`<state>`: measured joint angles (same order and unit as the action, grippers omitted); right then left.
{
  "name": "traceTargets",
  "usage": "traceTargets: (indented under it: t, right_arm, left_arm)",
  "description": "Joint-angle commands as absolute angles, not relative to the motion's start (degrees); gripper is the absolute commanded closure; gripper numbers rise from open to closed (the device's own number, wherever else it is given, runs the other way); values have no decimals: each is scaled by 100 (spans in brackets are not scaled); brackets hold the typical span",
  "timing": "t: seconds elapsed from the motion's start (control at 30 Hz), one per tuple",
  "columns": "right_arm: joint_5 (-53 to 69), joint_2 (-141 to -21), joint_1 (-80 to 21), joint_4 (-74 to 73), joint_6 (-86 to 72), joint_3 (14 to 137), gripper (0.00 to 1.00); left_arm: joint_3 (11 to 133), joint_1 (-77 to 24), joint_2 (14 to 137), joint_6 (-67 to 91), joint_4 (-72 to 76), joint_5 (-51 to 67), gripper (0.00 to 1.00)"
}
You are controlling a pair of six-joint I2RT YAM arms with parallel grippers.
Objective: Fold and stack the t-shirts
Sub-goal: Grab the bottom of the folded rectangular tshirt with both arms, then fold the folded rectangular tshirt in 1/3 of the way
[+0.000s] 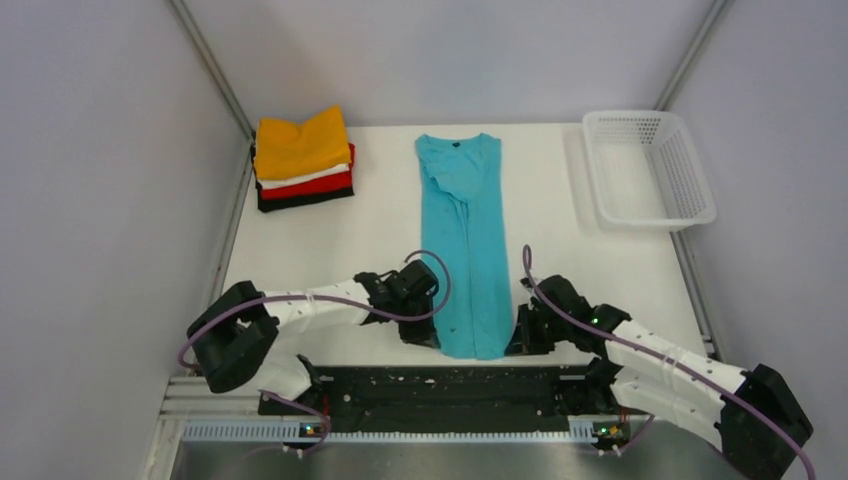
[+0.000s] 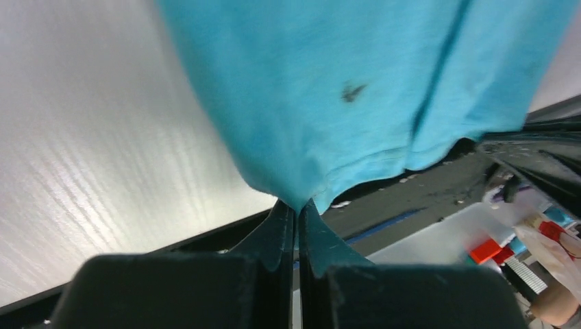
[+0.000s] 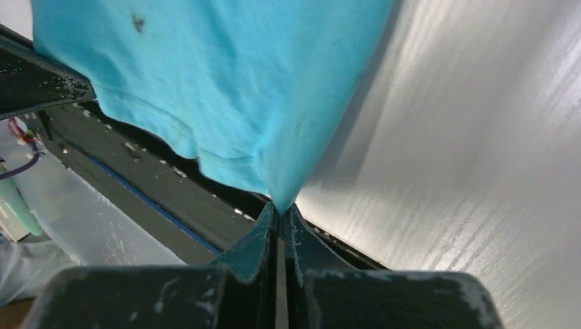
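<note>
Now, turquoise t-shirt (image 1: 463, 230) folded into a long strip, left gripper (image 2: 297, 208) and right gripper (image 3: 279, 208) each clamping a near hem corner, folded t-shirts (image 1: 302, 160) stacked far left, basket (image 1: 655, 222) far right

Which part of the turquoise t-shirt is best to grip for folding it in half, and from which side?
The two near hem corners, approached from the near edge of the table. The turquoise t-shirt lies as a long narrow strip, collar far, so that hem can likely be carried over toward the collar. The left gripper and right gripper are shut there.
</note>
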<state>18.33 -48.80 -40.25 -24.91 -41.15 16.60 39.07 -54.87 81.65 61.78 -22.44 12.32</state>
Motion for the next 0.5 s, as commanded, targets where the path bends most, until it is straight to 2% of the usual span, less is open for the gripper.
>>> traceTargets:
  t: [0.0,0.37,0.47]
  right_arm:
    - [1593,-4983,-3983,-2332,-3759,2438,100]
    - [108,-6614,-3576,-2037,-2862,4375,100]
    - [96,-7040,-3248,-1741,-2816,4696,100]
  left_arm:
    - [4920,-5247,8382,5576,-2526,1134,100]
    - [6370,-3952,9213,4828,-2622,943,100]
    - [6934,-3663,9600,4638,-2657,979,100]
